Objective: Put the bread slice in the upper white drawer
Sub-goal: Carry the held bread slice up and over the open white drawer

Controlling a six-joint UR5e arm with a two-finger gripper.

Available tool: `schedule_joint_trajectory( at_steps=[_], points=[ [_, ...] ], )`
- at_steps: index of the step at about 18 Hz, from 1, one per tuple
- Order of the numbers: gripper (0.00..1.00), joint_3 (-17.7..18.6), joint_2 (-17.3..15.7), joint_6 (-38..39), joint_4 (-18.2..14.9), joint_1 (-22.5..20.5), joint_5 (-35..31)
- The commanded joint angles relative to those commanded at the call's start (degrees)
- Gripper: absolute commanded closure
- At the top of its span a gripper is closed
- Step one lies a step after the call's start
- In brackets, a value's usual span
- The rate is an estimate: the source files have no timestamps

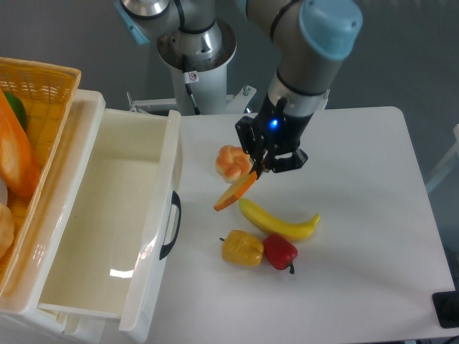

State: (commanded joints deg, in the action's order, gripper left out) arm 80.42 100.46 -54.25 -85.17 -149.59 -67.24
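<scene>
The bread slice (235, 192) is a thin orange-edged slice hanging tilted in the air above the table, its lower end pointing down and left. My gripper (258, 170) is shut on its upper end, just right of the round bun (231, 161). The upper white drawer (107, 215) stands pulled open at the left, its glossy cream inside bare, its black handle (171, 224) facing the table. The slice hangs to the right of the drawer's front wall.
A yellow banana (280, 219) lies below the gripper, with a yellow pepper (242, 248) and a red pepper (280, 251) in front of it. A woven orange basket (36, 86) holding food sits at the far left behind the drawer.
</scene>
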Motion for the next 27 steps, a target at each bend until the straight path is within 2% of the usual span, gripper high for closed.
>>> schedule_joint_trajectory(
  at_steps=[3,7,11,14,17,22,27],
  points=[
    [1.00,0.00,-2.19,2.04,0.00,-0.26,0.44],
    [1.00,0.09,-3.60,9.85,0.44,-0.88,3.51],
    [1.00,0.44,-5.09,12.49,0.44,-0.70,4.65],
    [1.00,0.18,-6.94,14.87,0.44,-0.62,7.81],
    [1.00,0.96,-9.66,16.02,0.27,0.17,8.26],
    [1.00,1.23,-10.72,18.30,0.35,2.90,9.84],
    [1.00,3.34,-11.16,18.57,0.53,6.84,9.84]
  ],
)
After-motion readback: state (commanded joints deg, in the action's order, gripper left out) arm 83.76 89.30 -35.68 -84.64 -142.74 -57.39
